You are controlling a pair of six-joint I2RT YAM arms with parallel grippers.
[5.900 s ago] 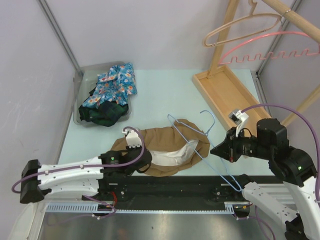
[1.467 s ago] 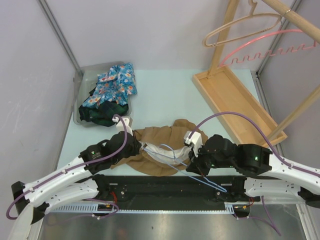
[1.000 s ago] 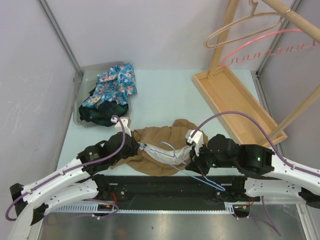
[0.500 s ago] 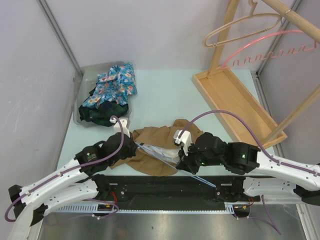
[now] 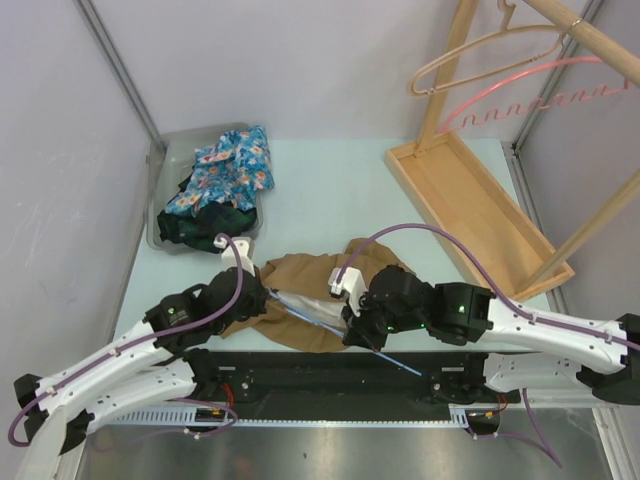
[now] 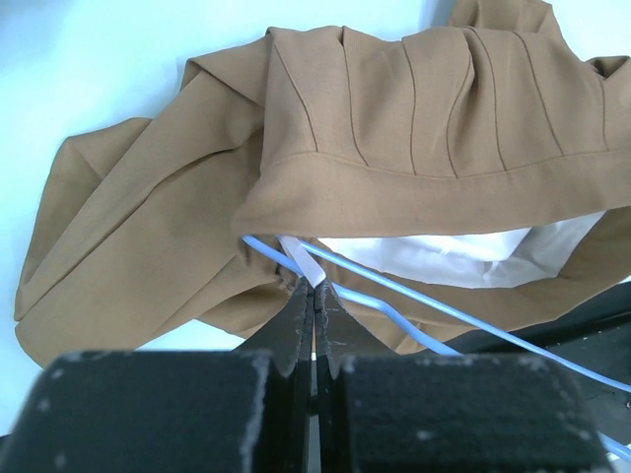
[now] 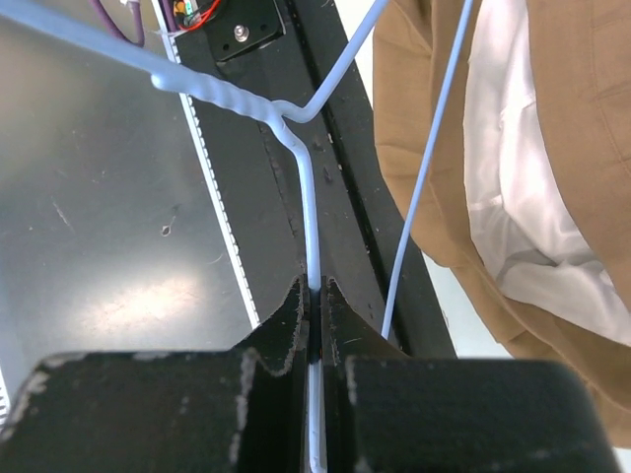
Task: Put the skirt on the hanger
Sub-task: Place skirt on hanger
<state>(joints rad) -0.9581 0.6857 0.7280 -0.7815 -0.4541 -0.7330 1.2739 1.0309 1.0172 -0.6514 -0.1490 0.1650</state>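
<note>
Nearest, the right gripper (image 7: 314, 291) is clamped on one shoulder of the light-blue wire hanger (image 7: 306, 197). The hanger's arm runs into the waist opening of the tan skirt (image 6: 434, 108), which lies at the table's near edge. The left gripper (image 6: 315, 296) pinches the skirt's white lining edge. The thin wire could twist between the pads, or the lining could slip free and let the waistband slide off.

Top view overlooks table (image 5: 330, 190); wrist views close, sharing skirt (image 6: 414, 108).
</note>
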